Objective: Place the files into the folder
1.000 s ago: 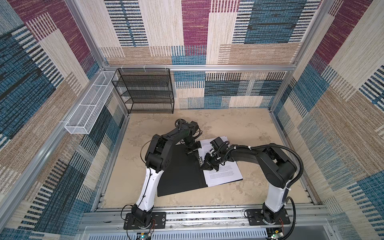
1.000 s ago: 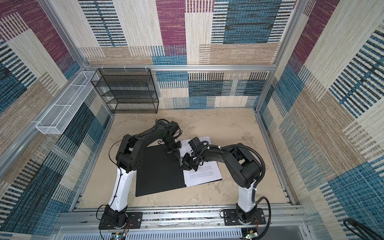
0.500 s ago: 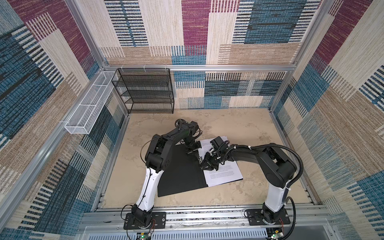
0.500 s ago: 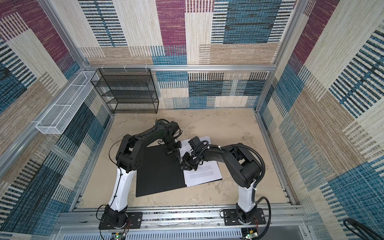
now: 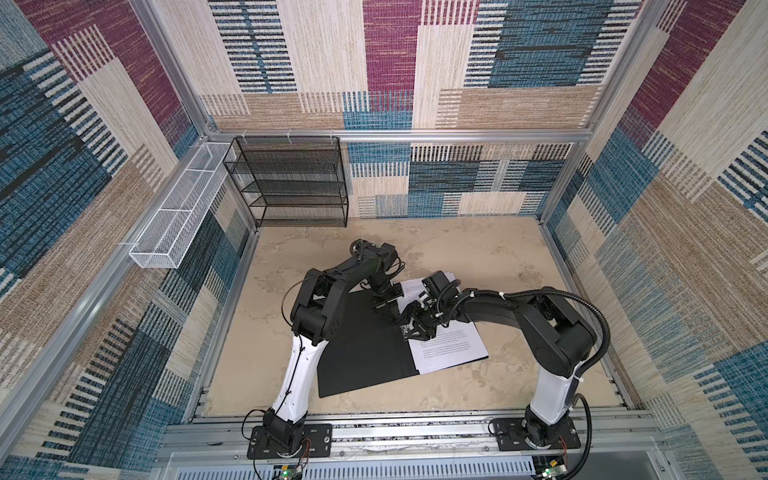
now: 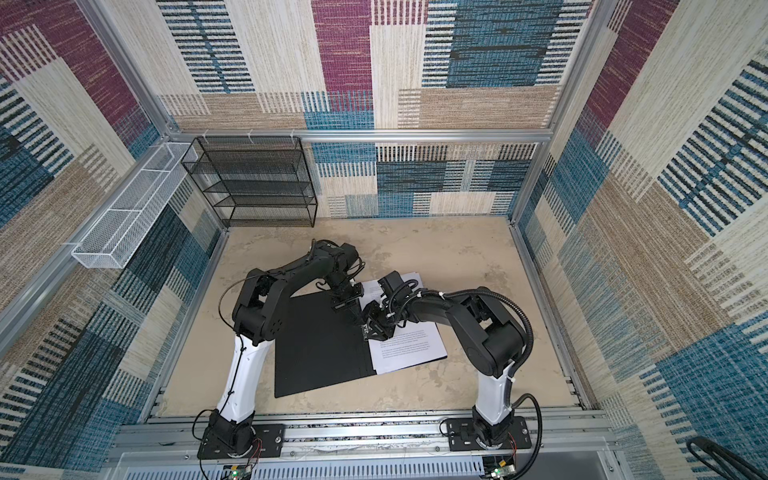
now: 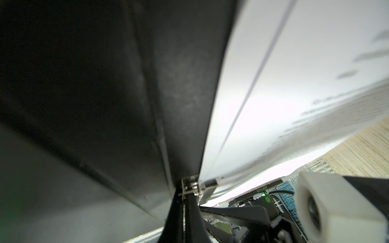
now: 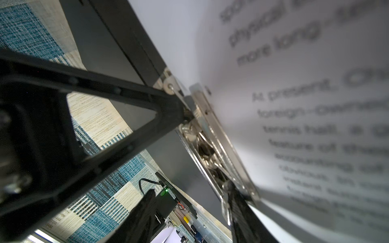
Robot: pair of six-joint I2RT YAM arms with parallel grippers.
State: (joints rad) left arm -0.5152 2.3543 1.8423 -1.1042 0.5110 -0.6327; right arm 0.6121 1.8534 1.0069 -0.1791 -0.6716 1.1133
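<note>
**Two grippers at the spine of the open folder (image 5: 365,345)**

Both top views show the folder (image 6: 320,345) lying flat and open on the beige table (image 5: 478,249), its black inside facing up, slightly skewed to the table's edges. The files (image 5: 453,345) lie as a white stack on its right half, printed side up, with their long left edge along the spine. The top corner of the stack reaches past the folder's far edge.

The left gripper (image 5: 385,302) points down at the far end of the spine. In the left wrist view its jaws are pressed together with nothing between them, and the joined tip (image 7: 184,196) touches the end of the metal clip (image 7: 190,186), just beside the paper's edge.

The right gripper (image 5: 415,330) reaches across from the right, low over the stack, and sits on the spine nearer the front. In the right wrist view its jaws stand apart, one tip at the near end of the metal clip and the other off to its side. Nothing is lifted. The sheet's edge runs against the clip's bar, but whether the clip pins the sheets cannot be told.

A black wire rack (image 5: 291,183) stands against the back wall, and a white mesh basket (image 5: 178,220) hangs on the left rail, both well apart from the folder.
</note>
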